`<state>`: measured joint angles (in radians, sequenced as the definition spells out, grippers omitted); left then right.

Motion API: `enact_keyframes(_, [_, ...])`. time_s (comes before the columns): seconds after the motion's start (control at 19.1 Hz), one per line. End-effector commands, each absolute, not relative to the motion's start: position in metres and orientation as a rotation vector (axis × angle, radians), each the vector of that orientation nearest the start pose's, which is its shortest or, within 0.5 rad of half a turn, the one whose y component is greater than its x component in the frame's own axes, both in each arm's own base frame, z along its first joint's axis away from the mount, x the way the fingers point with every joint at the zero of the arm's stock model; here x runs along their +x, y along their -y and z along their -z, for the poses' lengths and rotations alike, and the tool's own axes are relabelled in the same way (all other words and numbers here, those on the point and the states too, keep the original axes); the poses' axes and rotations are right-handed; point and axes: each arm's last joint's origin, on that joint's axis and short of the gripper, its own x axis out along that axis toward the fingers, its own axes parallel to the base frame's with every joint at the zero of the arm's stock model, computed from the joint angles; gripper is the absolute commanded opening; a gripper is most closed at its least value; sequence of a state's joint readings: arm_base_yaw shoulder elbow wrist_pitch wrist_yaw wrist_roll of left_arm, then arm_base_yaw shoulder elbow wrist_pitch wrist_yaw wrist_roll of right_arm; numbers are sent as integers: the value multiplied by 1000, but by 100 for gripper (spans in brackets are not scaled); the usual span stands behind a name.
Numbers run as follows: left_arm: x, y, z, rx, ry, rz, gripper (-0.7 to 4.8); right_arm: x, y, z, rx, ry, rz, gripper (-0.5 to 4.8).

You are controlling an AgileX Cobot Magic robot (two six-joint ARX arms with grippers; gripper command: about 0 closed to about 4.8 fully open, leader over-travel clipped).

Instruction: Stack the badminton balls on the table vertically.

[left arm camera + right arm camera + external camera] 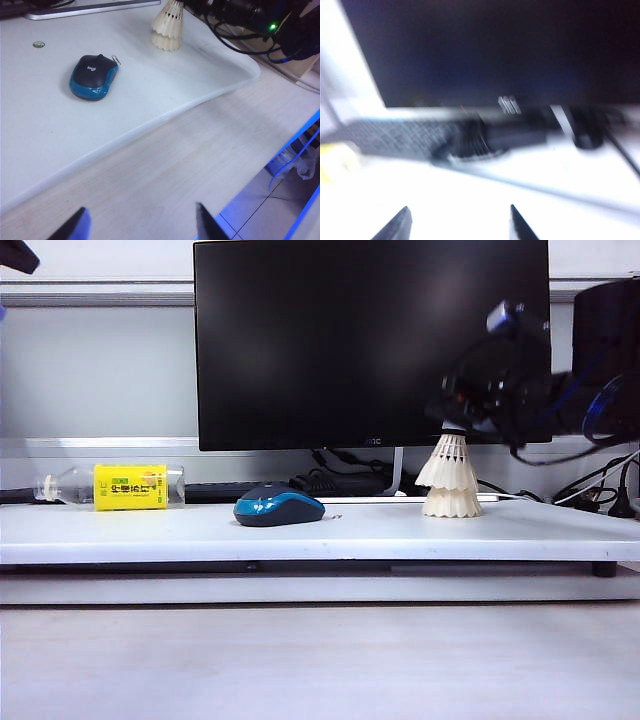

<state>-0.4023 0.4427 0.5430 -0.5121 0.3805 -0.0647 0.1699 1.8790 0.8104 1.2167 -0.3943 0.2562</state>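
Exterior view: monitor (pixel 372 340) backs the white counter (pixel 150 530); right gripper (pixel 470 400) sits just above the badminton balls (pixel 450 480), already nested upright near the counter's back right end. Right jaws look spread in its wrist view, nothing between them. Left gripper (pixel 140 225) hangs off the counter's front edge over the lower wood surface, jaws spread, empty. Risk, my read: a sideways exit clips the top skirt and topples the stack. Clear room is straight up; mouse (pixel 279 508) sits mid-counter, well apart, bottle (pixel 115 486) at the far left end.
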Motion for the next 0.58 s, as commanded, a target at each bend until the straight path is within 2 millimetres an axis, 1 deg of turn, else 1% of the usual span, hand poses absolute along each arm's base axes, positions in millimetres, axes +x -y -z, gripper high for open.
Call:
enact_keyframes(0.05, [94, 52, -264, -54, -433, 757, 282, 353, -72, -201, 220, 233, -605, 246])
enact_keyframes(0.21, [94, 52, -264, -55, -425, 757, 280, 346, -70, -223, 210, 301, -611, 243])
enact_keyframes(0.31, [95, 52, -266, -56, -407, 759, 277, 336, -68, -249, 191, 375, -649, 242])
enact_keyframes(0.37, [95, 52, -266, -62, -407, 759, 268, 325, -67, -269, 165, 421, -707, 239])
enact_keyframes(0.42, [95, 52, -266, -73, -411, 758, 268, 318, -66, -280, 151, 433, -738, 238])
enact_keyframes(0.47, [95, 52, -267, -78, -405, 759, 268, 305, -63, -297, 132, 426, -784, 238])
enact_keyframes(0.52, [95, 52, -268, -79, -395, 761, 268, 297, -60, -306, 124, 416, -799, 235])
enact_keyframes(0.58, [95, 52, -269, -82, -378, 773, 268, 289, -56, -314, 121, 402, -801, 211])
